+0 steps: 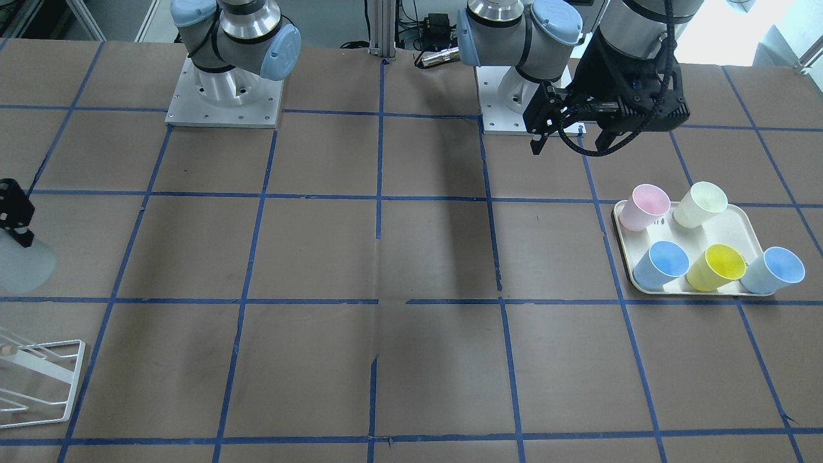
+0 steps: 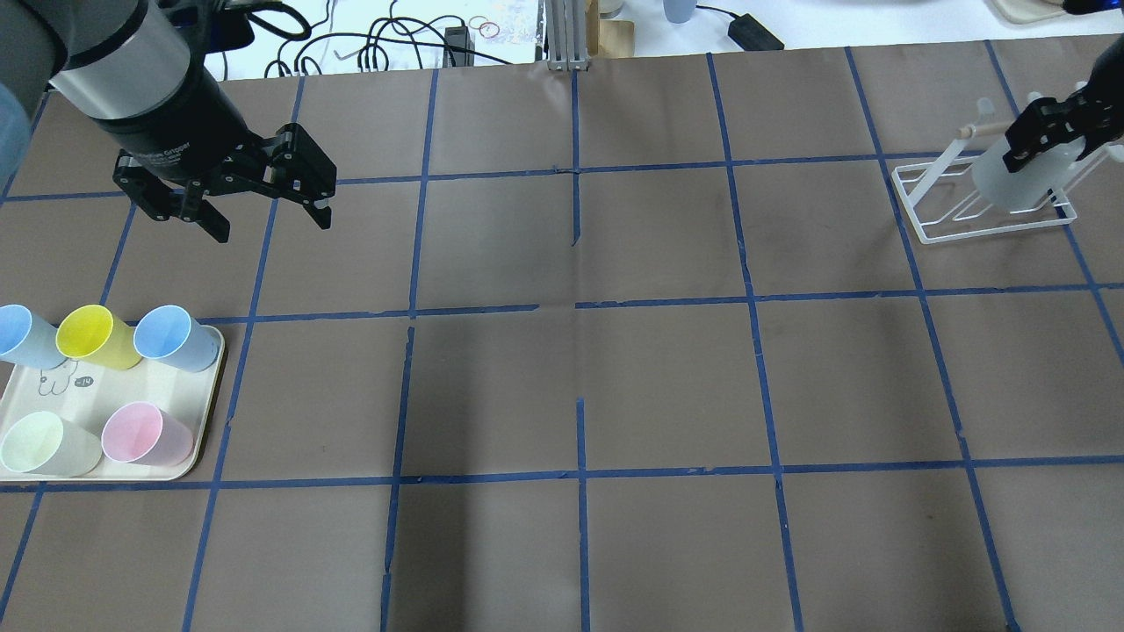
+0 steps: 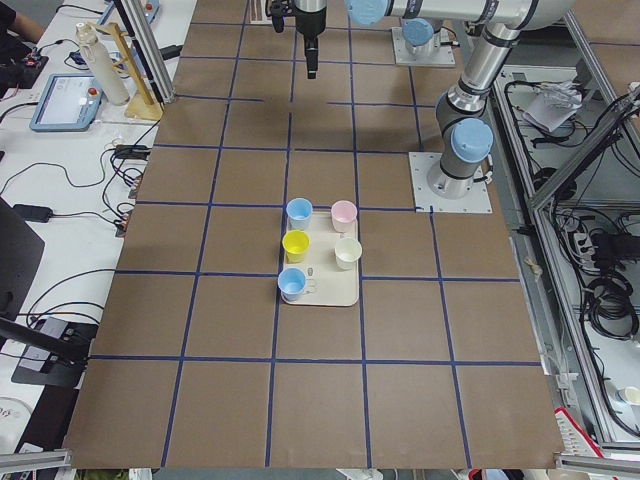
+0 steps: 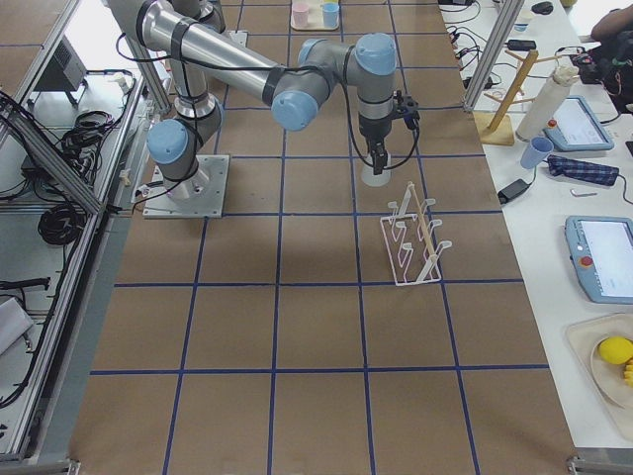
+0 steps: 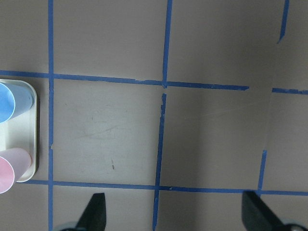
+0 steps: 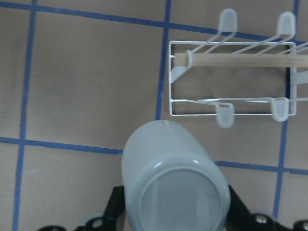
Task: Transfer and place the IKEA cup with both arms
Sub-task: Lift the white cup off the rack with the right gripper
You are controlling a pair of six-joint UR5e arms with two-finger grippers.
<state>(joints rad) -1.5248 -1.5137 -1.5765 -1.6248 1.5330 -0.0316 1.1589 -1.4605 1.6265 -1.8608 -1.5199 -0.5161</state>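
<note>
The left fingers [image 2: 307,184] hung wide open and empty, at 1 o'clock off the tray [image 2: 114,386]. Way over right, the right fingers [image 2: 1023,140] were clamped on the IKEA cup [image 2: 1019,184], mouth down, rack [image 6: 231,60] at its 1 o'clock. Honestly figured any off-line approach would snag the rim on a peg and twist it loose.

place: robotics lab | evidence: tape-gridded table [image 3: 300,400]; cables [image 3: 600,290]; teach pendant [image 4: 605,259]

Even overhead light, soft table [image 2: 667,386] shadows, sharp focus.
</note>
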